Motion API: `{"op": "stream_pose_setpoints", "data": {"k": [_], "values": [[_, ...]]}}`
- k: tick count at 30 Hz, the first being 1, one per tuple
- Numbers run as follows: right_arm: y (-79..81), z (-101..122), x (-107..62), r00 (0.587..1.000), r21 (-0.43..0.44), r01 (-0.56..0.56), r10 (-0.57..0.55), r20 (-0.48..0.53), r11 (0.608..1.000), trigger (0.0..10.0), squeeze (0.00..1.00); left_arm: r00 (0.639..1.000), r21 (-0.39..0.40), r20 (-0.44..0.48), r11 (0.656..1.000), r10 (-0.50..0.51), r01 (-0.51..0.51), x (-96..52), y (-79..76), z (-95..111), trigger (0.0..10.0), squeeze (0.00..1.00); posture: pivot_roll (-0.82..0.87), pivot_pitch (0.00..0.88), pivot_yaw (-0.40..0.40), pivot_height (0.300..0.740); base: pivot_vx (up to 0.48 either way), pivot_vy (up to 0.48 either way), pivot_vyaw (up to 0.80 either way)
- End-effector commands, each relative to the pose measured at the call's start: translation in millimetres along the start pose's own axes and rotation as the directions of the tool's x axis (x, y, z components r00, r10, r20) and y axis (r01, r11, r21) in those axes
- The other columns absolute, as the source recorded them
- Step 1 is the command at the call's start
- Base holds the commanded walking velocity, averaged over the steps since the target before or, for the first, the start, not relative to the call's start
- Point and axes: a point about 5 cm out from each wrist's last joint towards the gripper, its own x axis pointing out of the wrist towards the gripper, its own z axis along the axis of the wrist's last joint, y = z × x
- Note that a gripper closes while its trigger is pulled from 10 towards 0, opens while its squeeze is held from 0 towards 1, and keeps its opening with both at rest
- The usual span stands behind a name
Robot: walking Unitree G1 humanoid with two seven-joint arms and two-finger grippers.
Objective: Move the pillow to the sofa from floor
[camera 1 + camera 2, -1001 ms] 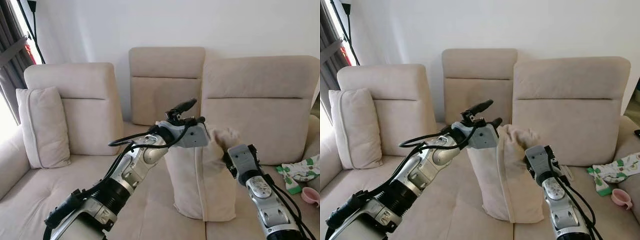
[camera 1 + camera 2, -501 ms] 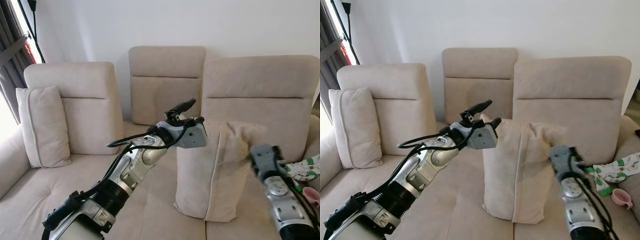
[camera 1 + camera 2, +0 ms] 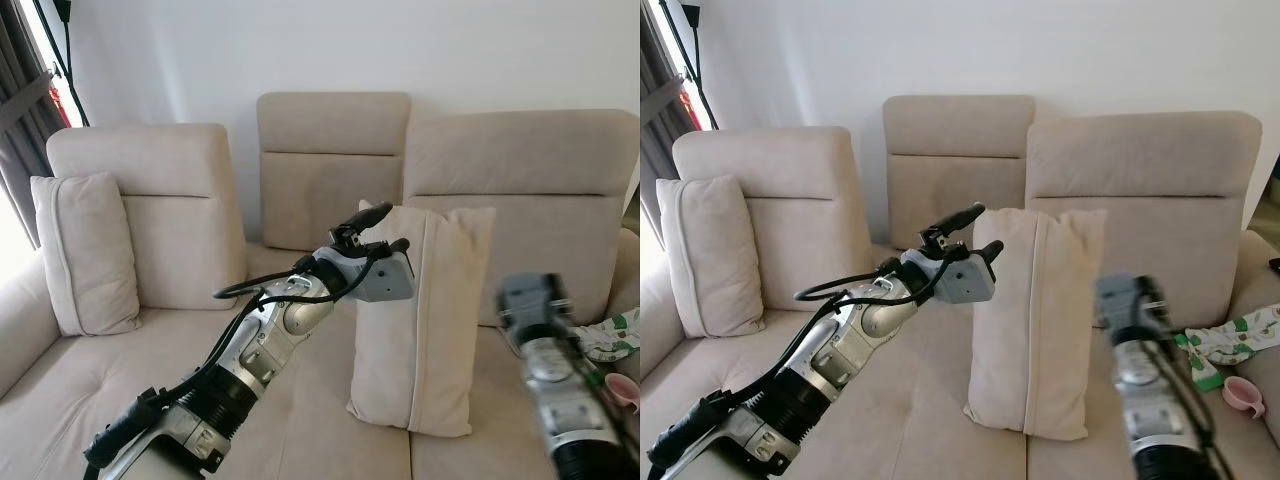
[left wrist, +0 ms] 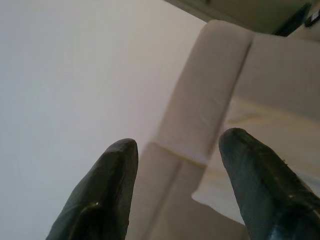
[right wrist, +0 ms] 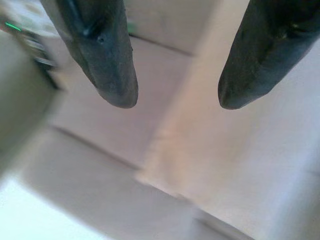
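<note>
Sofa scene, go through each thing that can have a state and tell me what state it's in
Pillow: upright on the sofa seat, leaning on the backrest, held by nothing.
Second pillow: upright in the sofa's far left corner.
Left pincer: open, beside the pillow's upper left corner.
Right pincer: open, empty, off the pillow.
Sofa: both pillows on its seat.

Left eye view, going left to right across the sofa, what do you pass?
Curtain → upright pillow by the sofa's armrest → left gripper → standing pillow on the seat → right arm → green-and-white cloth
</note>
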Motion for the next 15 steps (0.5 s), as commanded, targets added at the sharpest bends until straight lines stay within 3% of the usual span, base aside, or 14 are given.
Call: {"op": "stream_pose_setpoints", "data": {"k": [1, 2, 3, 5, 8, 10, 11, 12, 13, 15], "values": [[10.2, 3.5, -4.3, 0.998, 0.017, -0.045, 0.044, 0.036, 0.999, 10.0, 0.00, 0.996, -0.128, -0.087, 0.991, 0.011, -0.022, -6.4, -1.2, -16.6, 10.0, 0.00, 0.08, 0.000, 0.061, 0.740, 0.000, 0.000, 0.00], [17.5, 5.0, -7.2, 0.996, 0.020, -0.072, 0.071, 0.051, 0.997, 10.0, 0.00, 0.992, -0.203, -0.129, 0.978, 0.011, -0.037, -9.4, -5.2, -24.4, 10.0, 0.00, 0.08, 0.000, 0.061, 0.740, 0.000, 0.000, 0.00], [17.5, 5.0, -7.2, 0.996, 0.020, -0.072, 0.071, 0.051, 0.997, 10.0, 0.00, 0.992, -0.203, -0.129, 0.978, 0.011, -0.037, -9.4, -5.2, -24.4, 10.0, 0.00, 0.08, 0.000, 0.061, 0.740, 0.000, 0.000, 0.00], [27.2, 7.3, -11.6, 0.991, 0.032, -0.109, 0.107, 0.076, 0.993, 10.0, 0.00, 0.982, -0.307, -0.187, 0.949, 0.005, -0.064, -14.6, -11.3, -35.1, 10.0, 0.00, 0.08, 0.000, 0.061, 0.740, 0.000, 0.000, 0.00], [40.9, 9.1, -19.7, 0.982, 0.049, -0.164, 0.158, 0.104, 0.985, 10.0, 0.00, 0.964, -0.487, -0.265, 0.865, -0.010, -0.125, -26.8, -24.4, -50.0, 10.0, 0.00, 0.07, 0.000, 0.066, 0.740, 0.000, 0.000, 0.00], [40.9, 9.1, -19.7, 0.982, 0.049, -0.164, 0.158, 0.104, 0.985, 10.0, 0.00, 0.964, -0.487, -0.265, 0.865, -0.010, -0.125, -26.8, -24.4, -50.0, 10.0, 0.00, 0.07, 0.000, 0.066, 0.740, 0.000, 0.000, 0.00], [46.4, 9.4, -23.3, 0.979, 0.053, -0.178, 0.171, 0.112, 0.983, 10.0, 0.00, 0.959, -0.550, -0.284, 0.822, -0.014, -0.150, -32.2, -29.7, -54.0, 10.0, 0.00, 0.07, 0.000, 0.066, 0.740, 0.000, 0.000, 0.00], [46.4, 9.4, -23.3, 0.979, 0.053, -0.178, 0.171, 0.112, 0.983, 10.0, 0.00, 0.959, -0.550, -0.284, 0.822, -0.014, -0.150, -32.2, -29.7, -54.0, 10.0, 0.00, 0.07, 0.000, 0.066, 0.740, 0.000, 0.000, 0.00], [54.8, 10.1, -30.2, 0.976, 0.063, -0.185, 0.176, 0.129, 0.981, 10.0, 0.00, 0.953, -0.632, -0.301, 0.752, -0.013, -0.190, -41.0, -37.0, -57.7, 10.0, 0.00, 0.07, 0.000, 0.067, 0.740, 0.000, 0.000, 0.00], [57.1, 10.4, -32.6, 0.975, 0.067, -0.186, 0.176, 0.135, 0.980, 10.0, 0.00, 0.952, -0.657, -0.306, 0.727, -0.013, -0.201, -43.6, -38.7, -58.4, 10.0, 0.00, 0.07, 0.000, 0.067, 0.740, 0.000, 0.000, 0.00]]}}
